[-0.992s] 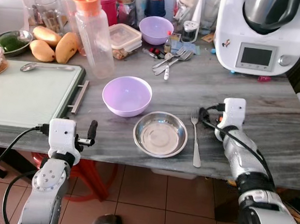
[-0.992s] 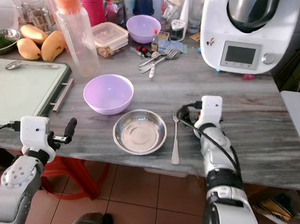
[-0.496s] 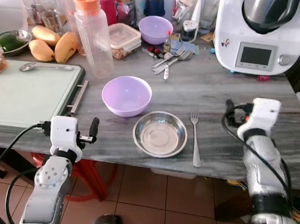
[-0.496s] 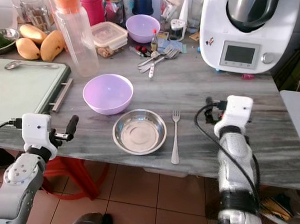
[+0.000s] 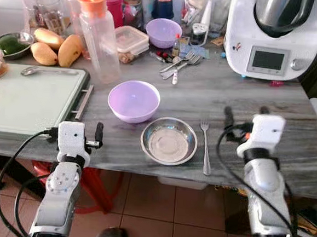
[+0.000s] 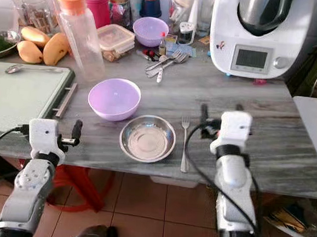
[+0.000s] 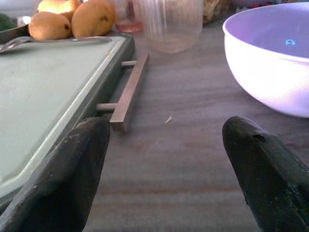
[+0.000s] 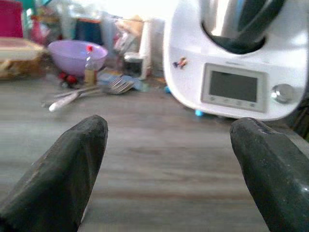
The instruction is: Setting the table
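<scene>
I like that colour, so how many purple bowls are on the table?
2. One purple bowl sits near the front beside the steel dish; a smaller one stands at the back among the clutter, which may hide others.

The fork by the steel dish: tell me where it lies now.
The fork lies flat on the grey counter, just right of the steel dish, tines pointing away from the robot, with the open right gripper farther right.

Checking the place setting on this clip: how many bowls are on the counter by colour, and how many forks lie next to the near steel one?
Purple bowls: 2, a near one and a far one.
Steel bowls: 2.
Forks beside the near steel bowl: 1.
Total: 5.
</scene>
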`<state>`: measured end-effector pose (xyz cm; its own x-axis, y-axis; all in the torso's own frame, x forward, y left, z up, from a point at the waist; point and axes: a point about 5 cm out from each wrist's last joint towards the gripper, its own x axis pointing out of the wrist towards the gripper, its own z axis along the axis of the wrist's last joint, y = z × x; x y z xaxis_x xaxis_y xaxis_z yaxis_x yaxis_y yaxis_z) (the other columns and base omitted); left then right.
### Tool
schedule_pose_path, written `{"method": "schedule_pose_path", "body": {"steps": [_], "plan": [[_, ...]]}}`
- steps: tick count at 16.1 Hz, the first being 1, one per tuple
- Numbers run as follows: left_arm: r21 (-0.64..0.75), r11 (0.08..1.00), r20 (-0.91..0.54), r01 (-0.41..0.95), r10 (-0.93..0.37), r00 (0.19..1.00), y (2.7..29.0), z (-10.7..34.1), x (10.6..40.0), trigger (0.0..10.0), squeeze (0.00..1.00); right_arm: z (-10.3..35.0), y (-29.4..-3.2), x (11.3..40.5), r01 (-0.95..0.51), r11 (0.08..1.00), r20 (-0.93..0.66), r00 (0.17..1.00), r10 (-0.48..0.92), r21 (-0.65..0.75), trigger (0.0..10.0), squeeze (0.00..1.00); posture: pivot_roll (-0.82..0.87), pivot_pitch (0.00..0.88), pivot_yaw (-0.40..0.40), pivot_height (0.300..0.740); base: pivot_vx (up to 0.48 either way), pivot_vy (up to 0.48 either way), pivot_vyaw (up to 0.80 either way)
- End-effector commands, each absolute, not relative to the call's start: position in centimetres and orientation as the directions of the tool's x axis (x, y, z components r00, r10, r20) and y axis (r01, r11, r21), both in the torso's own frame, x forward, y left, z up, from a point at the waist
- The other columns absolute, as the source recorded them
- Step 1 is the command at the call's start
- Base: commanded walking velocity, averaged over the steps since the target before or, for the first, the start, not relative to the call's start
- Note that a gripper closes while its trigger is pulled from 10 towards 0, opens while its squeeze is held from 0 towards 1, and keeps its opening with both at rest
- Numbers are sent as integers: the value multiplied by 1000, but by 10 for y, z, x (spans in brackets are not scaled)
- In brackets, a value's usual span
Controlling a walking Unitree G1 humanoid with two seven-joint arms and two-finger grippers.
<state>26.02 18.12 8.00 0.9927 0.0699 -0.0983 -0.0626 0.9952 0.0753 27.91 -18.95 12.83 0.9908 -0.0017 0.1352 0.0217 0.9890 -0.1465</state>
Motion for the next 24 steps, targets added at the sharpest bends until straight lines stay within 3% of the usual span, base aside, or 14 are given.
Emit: {"method": "schedule_pose_path", "body": {"steps": [1,2,16,19,24], "plan": [[85,994,-98,-76,84,992,181,78,262,10000,0,130,-183,278,-4,987,140,990,27,-163,10000,216,-38,0,29,740,-240,0,0],[81,994,-96,-77,85,992,179,77,264,10000,0,129,-180,278,-15,986,138,990,38,-167,10000,0,-40,0,28,740,0,0,0],[81,995,-86,-60,67,994,177,72,271,10000,0,116,-185,276,-16,988,75,997,28,-154,10000,0,-49,0,36,740,-17,0,-45],[75,996,-86,-55,62,994,174,72,270,10000,0,115,-185,274,-15,989,75,997,26,-150,10000,0,-50,0,43,740,-331,0,-767],[65,996,-70,-60,64,996,172,75,275,10000,0,115,-180,274,-26,990,78,996,37,-137,10000,0,-50,0,37,740,-352,0,0]]}}
